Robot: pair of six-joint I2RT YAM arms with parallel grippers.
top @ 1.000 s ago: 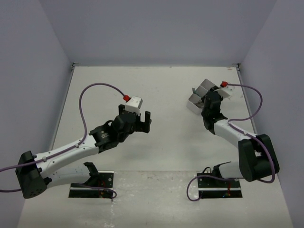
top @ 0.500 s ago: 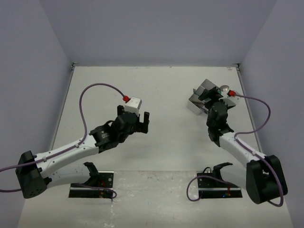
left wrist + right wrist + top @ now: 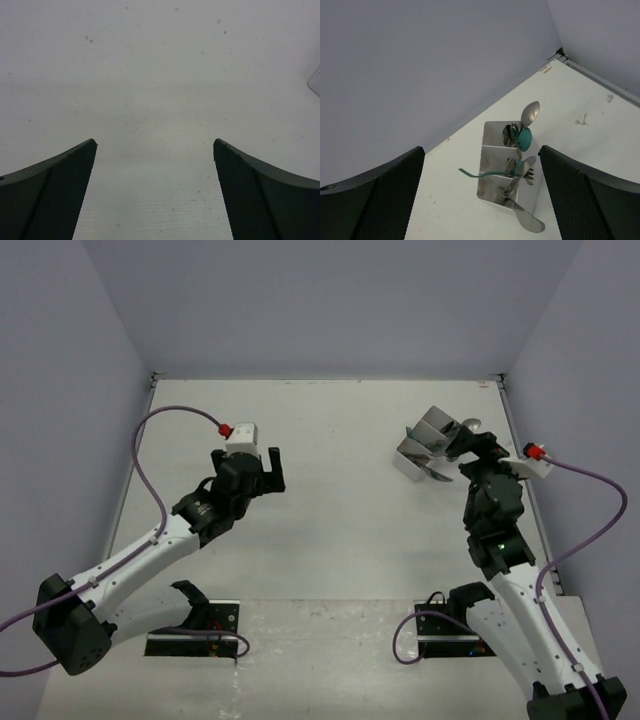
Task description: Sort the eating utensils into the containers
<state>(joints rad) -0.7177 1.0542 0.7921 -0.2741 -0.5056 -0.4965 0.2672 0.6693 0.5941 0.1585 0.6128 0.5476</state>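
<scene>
The container (image 3: 418, 448) is a pale three-compartment box at the back right of the table; in the right wrist view it (image 3: 495, 136) stands a short way ahead. Eating utensils stick out of it: a silver spoon (image 3: 530, 113), a teal spoon (image 3: 524, 138), silver forks (image 3: 526, 168) and a silver knife (image 3: 528, 223). A teal fork (image 3: 485, 174) lies across its edge. My right gripper (image 3: 478, 448) (image 3: 481, 147) is open and empty, just right of the box. My left gripper (image 3: 245, 464) (image 3: 155, 142) hangs open over bare table at mid-left, with nothing between its fingers.
Lilac walls (image 3: 330, 310) close the table on the left, back and right, and the box sits near the right one. Purple cables (image 3: 150, 440) loop from both wrists. The arm bases (image 3: 195, 625) stand at the near edge.
My right gripper has opened and drawn back from the box, to the right and nearer. A silver spoon now shows at the box's top. My left arm has swung left and away.
</scene>
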